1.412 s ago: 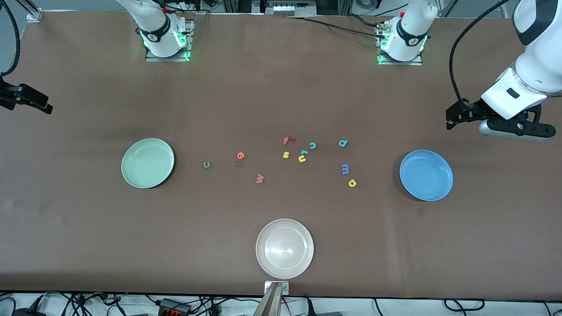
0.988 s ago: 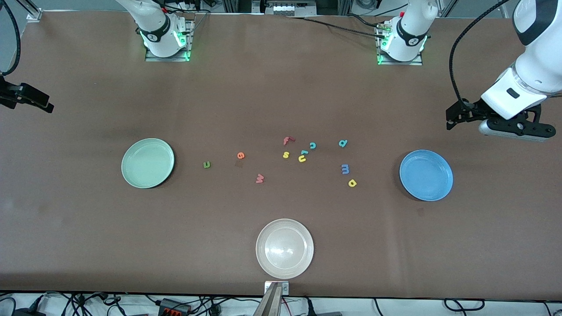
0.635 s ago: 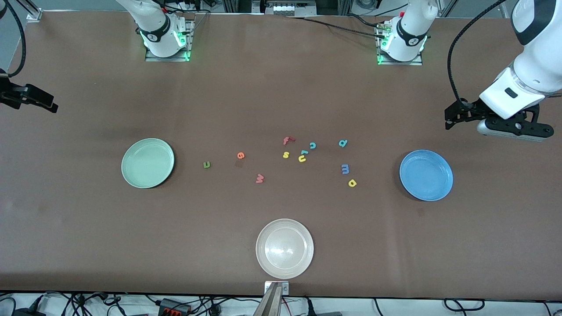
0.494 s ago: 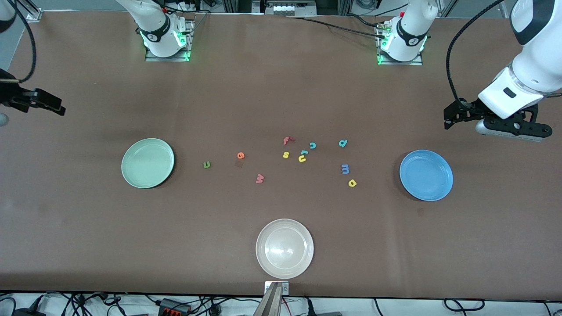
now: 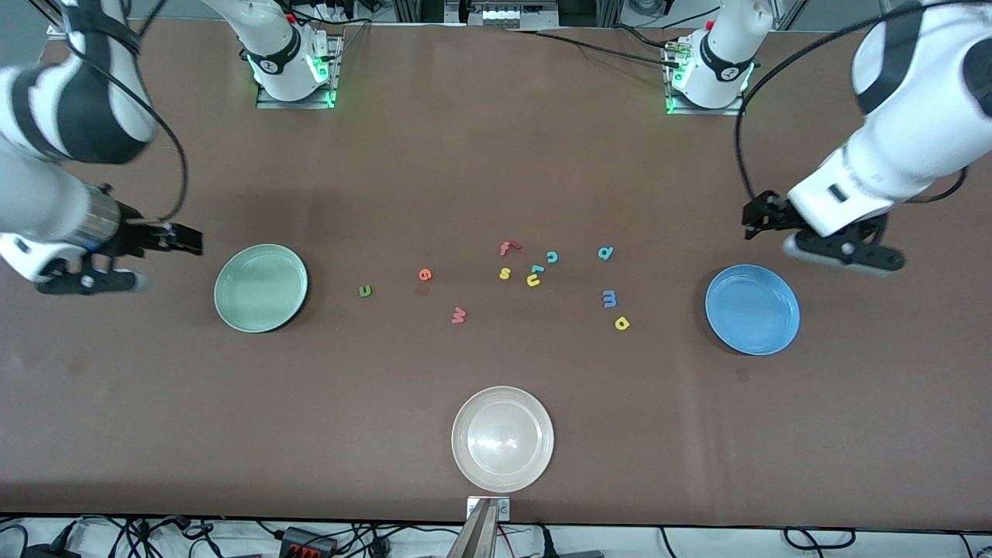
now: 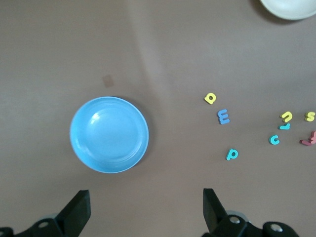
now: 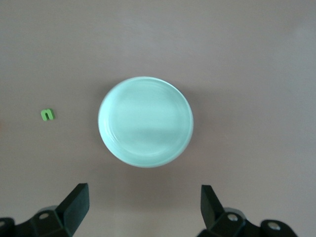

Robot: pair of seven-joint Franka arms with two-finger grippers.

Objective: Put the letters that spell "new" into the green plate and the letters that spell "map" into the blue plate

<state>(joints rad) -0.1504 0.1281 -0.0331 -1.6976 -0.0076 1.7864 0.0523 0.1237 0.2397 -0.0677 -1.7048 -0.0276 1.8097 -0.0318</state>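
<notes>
Brown matting covered the whole bench (image 5: 496, 155), with cables trailing along the edge nearest the front camera.

Over the last second or so both arms had swung in from the two ends of the bench. The right tool (image 5: 174, 239) now hung just off the green plate (image 5: 261, 288) toward the right arm's end, jaws spread wide and empty. The left tool (image 5: 763, 213) hung over the bench close to the blue plate (image 5: 752, 309), at about eleven o'clock from it, equally wide and empty.

Nothing else had shifted. Both plates were bare, so I judged the sorting not yet begun (the arms looked merely to be taking position). The green n (image 5: 365, 291), orange e (image 5: 425, 273) and red w (image 5: 459, 315) lay between the green plate and the bench's middle. The teal a (image 5: 605, 253), blue m (image 5: 609, 297) and yellow p (image 5: 621, 323) lay nearer the blue plate. A loose cluster of other letters (image 5: 531, 267) sat between them, and a beige plate (image 5: 502, 439) at six o'clock from that.
</notes>
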